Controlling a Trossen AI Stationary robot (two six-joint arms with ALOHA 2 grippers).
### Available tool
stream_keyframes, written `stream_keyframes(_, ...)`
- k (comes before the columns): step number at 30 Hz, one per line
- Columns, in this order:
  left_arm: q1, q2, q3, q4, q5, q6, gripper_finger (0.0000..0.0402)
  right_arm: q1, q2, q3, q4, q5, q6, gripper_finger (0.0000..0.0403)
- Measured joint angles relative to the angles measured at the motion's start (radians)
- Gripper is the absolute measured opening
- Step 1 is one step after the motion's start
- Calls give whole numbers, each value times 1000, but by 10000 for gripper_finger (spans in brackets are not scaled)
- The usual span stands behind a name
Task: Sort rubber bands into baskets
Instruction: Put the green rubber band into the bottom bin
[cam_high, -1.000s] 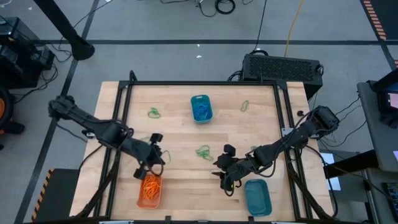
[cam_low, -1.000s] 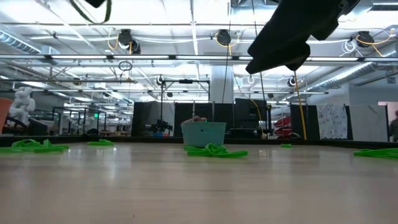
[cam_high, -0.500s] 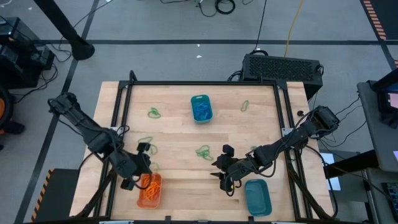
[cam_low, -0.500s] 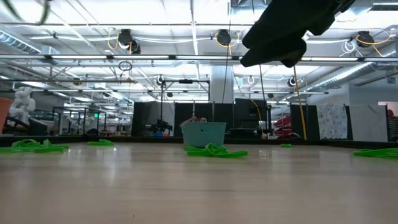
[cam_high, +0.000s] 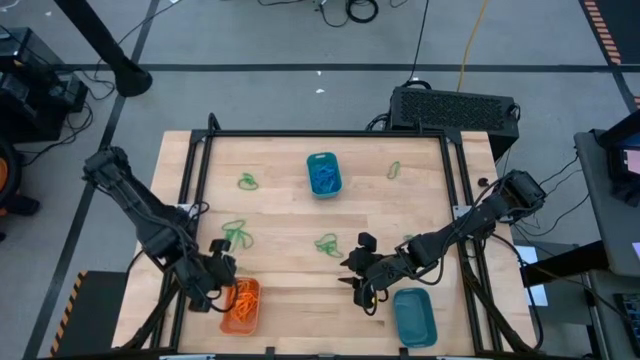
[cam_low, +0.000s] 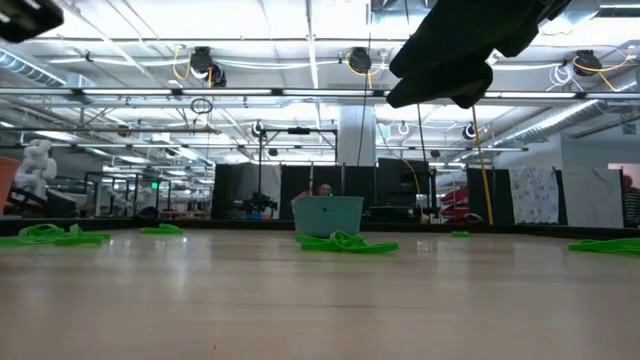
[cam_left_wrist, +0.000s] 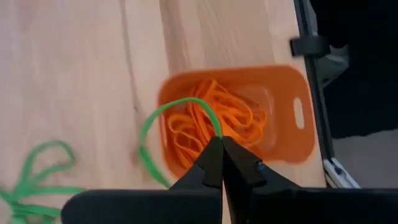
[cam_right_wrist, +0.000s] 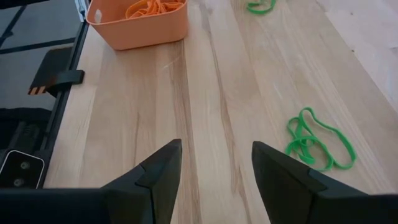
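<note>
Your left gripper (cam_left_wrist: 221, 144) clenched on a green band (cam_left_wrist: 163, 118) above the orange basket (cam_left_wrist: 292, 140), right gripper (cam_right_wrist: 214, 163) released, mid-table.

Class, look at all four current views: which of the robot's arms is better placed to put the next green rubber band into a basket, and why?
The left. The left gripper is already shut on a green rubber band, beside the orange basket. The right gripper is open and empty, near the empty teal basket.
</note>
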Motion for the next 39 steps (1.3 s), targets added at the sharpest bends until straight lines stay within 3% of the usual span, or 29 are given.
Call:
stream_keyframes(7,-25,0,-66,126,25,-6,1,0,0,0,0,0,0,187)
stream_keyframes(19,-23,0,-86,150,-24,-5,1,-1,0,0,0,1,-5,187)
stream_keyframes(30,-23,0,-86,191,46,-6,2,-1,0,0,0,1,-16,187)
stream_keyframes(39,-23,0,-86,251,42,-5,53,-1,0,0,-1,1,-19,187)
